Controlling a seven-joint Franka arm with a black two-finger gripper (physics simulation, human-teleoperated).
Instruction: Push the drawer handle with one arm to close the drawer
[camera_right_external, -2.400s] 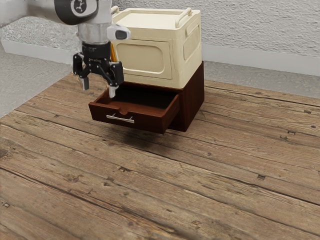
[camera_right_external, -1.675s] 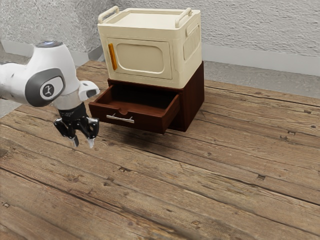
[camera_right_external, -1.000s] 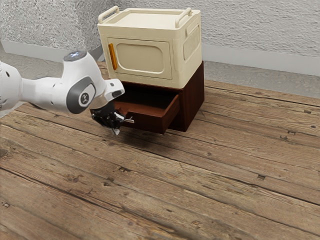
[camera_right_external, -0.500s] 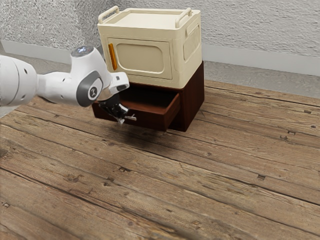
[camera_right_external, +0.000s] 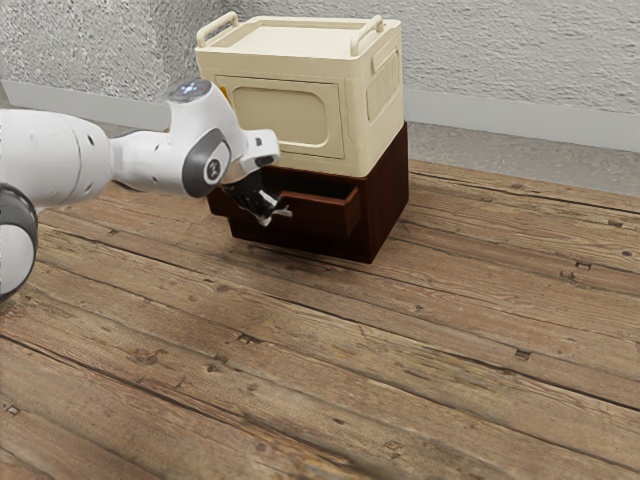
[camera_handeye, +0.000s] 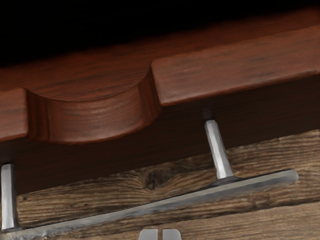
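The black gripper (camera_right_external: 266, 216) is at the drawer front in the exterior view, tilted downward beside the silver handle (camera_right_external: 285, 211) and covering part of it. The dark red-brown drawer (camera_right_external: 325, 217) stands partly out of its cabinet (camera_right_external: 386, 200). In the wrist view the gripper's fingertips (camera_handeye: 160, 234) are together, close to the bar of the handle (camera_handeye: 150, 206), with nothing seen between them. Beyond the handle lies the drawer's front edge (camera_handeye: 235, 72) with its curved notch. Whether the fingers touch the bar cannot be told.
A cream box (camera_right_external: 290, 110) with raised side handles sits on top of the cabinet, close above the gripper and arm. Wooden planks (camera_right_external: 340, 370) spread in front of the cabinet. A textured wall (camera_right_external: 510, 60) stands behind.
My hand came down, swung in front of the drawer and moved toward the cabinet. The drawer has slid inward with it and protrudes less than before.
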